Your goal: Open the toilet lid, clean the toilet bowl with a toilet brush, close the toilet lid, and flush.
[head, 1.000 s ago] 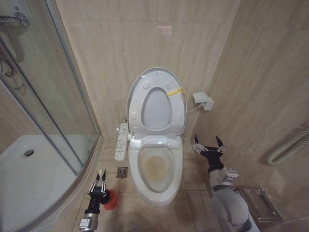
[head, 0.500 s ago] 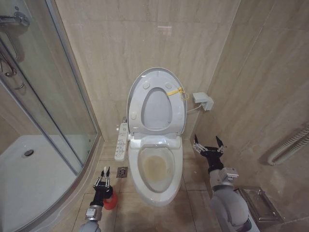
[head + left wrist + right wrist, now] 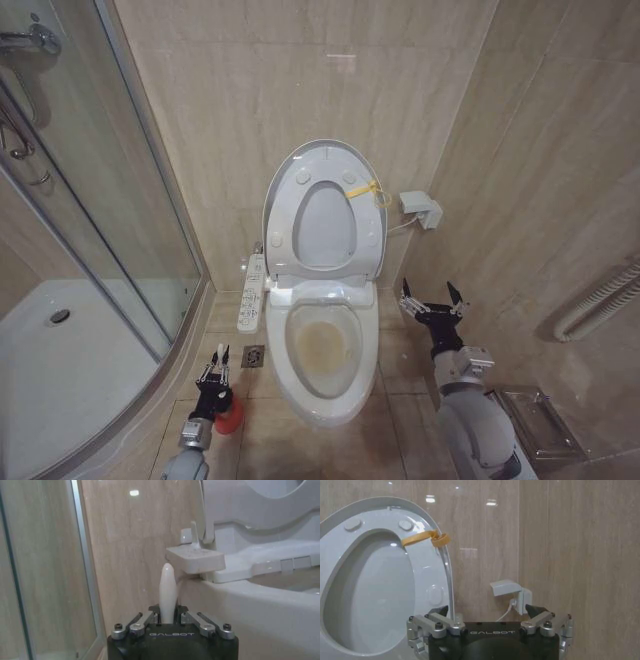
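we're facing the toilet in a tiled corner, beige marble-look wall tiles [image 3: 250,120] behind and to our right, matching floor tiles [image 3: 400,350] underfoot. toilet lid [image 3: 325,160] is up against the back wall, seat ring [image 3: 325,262] raised with it and held by a yellow tie [image 3: 365,190]. toilet bowl [image 3: 325,350] is open below, yellowish stain on the inside. long button panel [image 3: 251,292] runs along its left side, small floor drain [image 3: 253,356] just beside the base.

our left gripper [image 3: 213,364] is above the floor left of the bowl, fingers pinched around the white handle of the toilet brush [image 3: 167,588]; handle stands upright between them in the left wrist view. red cup holder [image 3: 230,414] sits right under the gripper, partly hidden by the arm.

our right gripper [image 3: 430,300] hangs to the right of the bowl, fingers spread wide, holding nothing, apart from the ceramic.

glass shower enclosure [image 3: 90,200] with a white tray [image 3: 50,370] fills our left. white wall socket box [image 3: 420,208] with a cord sits right of the lid. grey corrugated hose [image 3: 600,300] and a clear tray [image 3: 535,420] on the wall at far right.
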